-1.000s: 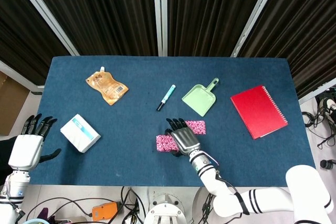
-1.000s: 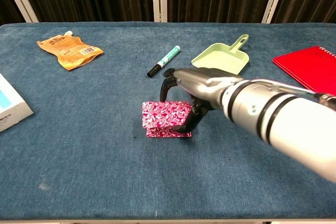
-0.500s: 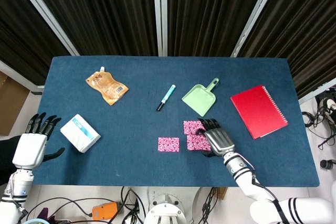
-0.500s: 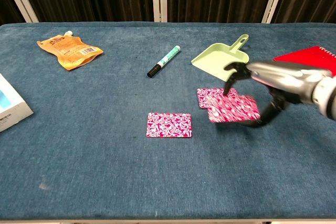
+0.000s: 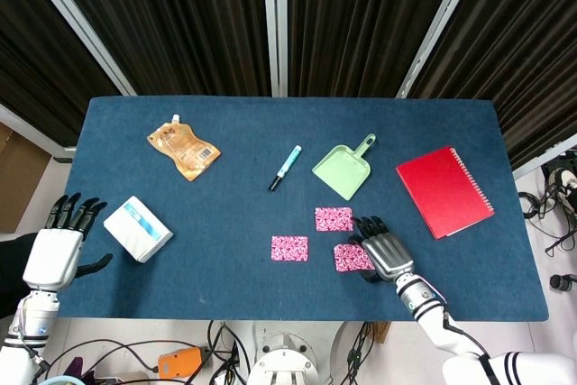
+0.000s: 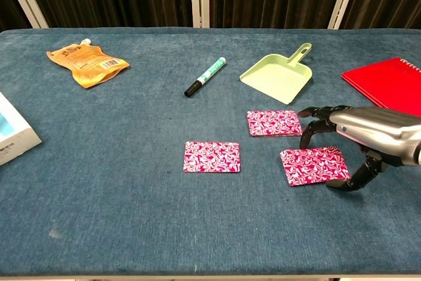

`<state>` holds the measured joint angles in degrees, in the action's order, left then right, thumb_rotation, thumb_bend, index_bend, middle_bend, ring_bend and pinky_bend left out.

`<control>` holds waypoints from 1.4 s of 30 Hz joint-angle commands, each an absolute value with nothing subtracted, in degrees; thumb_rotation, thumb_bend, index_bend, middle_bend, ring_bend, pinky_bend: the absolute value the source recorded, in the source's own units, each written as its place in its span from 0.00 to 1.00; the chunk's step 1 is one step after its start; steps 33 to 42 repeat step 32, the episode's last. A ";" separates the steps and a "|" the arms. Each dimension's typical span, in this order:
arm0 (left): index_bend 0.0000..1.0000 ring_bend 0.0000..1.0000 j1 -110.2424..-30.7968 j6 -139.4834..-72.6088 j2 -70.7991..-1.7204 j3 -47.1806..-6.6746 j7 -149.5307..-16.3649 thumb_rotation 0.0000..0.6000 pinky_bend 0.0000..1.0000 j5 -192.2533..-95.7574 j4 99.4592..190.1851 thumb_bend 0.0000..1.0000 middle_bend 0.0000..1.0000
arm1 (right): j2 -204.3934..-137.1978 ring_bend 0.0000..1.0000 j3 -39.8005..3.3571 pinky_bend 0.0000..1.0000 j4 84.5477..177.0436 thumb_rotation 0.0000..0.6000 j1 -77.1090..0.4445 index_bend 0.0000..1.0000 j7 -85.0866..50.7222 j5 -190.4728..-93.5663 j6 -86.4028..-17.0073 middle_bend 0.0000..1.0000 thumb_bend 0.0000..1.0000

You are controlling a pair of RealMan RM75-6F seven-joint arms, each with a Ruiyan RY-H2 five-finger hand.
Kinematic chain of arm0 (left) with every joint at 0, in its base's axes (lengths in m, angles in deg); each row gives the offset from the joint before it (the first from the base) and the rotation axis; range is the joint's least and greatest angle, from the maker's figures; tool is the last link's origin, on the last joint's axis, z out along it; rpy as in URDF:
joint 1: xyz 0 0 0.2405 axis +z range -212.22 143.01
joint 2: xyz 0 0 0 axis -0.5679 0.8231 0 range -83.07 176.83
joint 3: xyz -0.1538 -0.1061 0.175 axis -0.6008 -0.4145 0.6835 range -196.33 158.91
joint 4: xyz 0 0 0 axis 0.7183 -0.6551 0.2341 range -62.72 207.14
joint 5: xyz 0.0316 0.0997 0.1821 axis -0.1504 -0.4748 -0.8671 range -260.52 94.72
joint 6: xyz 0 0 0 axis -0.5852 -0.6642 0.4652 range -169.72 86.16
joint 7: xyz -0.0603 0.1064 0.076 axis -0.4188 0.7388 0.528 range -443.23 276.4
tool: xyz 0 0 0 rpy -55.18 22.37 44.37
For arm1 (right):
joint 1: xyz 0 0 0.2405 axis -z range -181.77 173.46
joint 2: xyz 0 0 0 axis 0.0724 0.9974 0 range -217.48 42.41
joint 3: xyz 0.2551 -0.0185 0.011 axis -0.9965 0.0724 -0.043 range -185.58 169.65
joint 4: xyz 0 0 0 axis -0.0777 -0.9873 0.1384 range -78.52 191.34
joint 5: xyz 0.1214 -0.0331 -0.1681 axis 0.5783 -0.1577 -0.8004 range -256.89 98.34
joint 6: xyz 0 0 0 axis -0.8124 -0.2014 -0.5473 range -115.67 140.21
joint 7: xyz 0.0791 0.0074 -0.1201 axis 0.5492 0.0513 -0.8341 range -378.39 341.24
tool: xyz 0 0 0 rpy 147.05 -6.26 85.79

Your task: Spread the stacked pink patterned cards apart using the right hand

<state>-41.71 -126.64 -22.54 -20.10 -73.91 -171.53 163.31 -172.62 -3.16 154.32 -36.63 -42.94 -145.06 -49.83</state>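
Three pink patterned cards are spread apart on the blue table [image 5: 207, 223]. One card [image 5: 289, 248] [image 6: 212, 156] lies flat at centre front. A second card [image 5: 334, 218] [image 6: 273, 123] lies flat just in front of the dustpan. My right hand [image 5: 383, 248] [image 6: 358, 133] is open around the third card [image 5: 350, 258] [image 6: 314, 166], which lies flat on the table. Its thumb is at the card's near right edge and its fingers arch over the far edge. At the table's left front edge my left hand [image 5: 56, 250] rests with its fingers apart and nothing in it.
A green dustpan [image 5: 343, 169] [image 6: 276, 78] and a marker pen [image 5: 285, 167] [image 6: 205, 77] lie behind the cards. A red notebook [image 5: 444, 190] [image 6: 385, 83] is at the right. An orange pouch [image 5: 184, 148] [image 6: 87, 62] and a white box [image 5: 137, 228] [image 6: 12, 137] are at the left.
My right hand carried cards from the stack rightward, leaving one at centre and one near the dustpan. It then moved toward the front right with the last card and lowered it.
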 commanded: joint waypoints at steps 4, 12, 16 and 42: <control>0.15 0.00 -41.86 -126.46 -22.52 -20.17 -73.84 1.00 0.00 -171.47 163.27 0.08 0.13 | -170.99 0.00 -2.62 0.00 155.98 1.00 -35.32 0.28 -43.11 -146.77 -50.54 0.07 0.44; 0.15 0.00 -41.90 -126.14 -22.42 -20.60 -75.59 1.00 0.00 -170.39 163.04 0.08 0.13 | -162.24 0.00 -5.28 0.00 160.72 1.00 -31.78 0.26 -36.57 -151.72 -57.74 0.07 0.43; 0.15 0.00 -41.65 -126.38 -22.67 -20.84 -76.92 1.00 0.00 -169.76 162.66 0.08 0.13 | -157.29 0.00 -5.92 0.00 160.52 1.00 -27.47 0.20 -31.81 -156.78 -65.78 0.07 0.44; 0.15 0.00 -39.49 -128.00 -24.06 -20.36 -78.73 1.00 0.00 -168.26 161.71 0.08 0.13 | -149.83 0.00 -2.68 0.00 152.56 1.00 -10.01 0.07 -9.42 -162.75 -81.79 0.06 0.44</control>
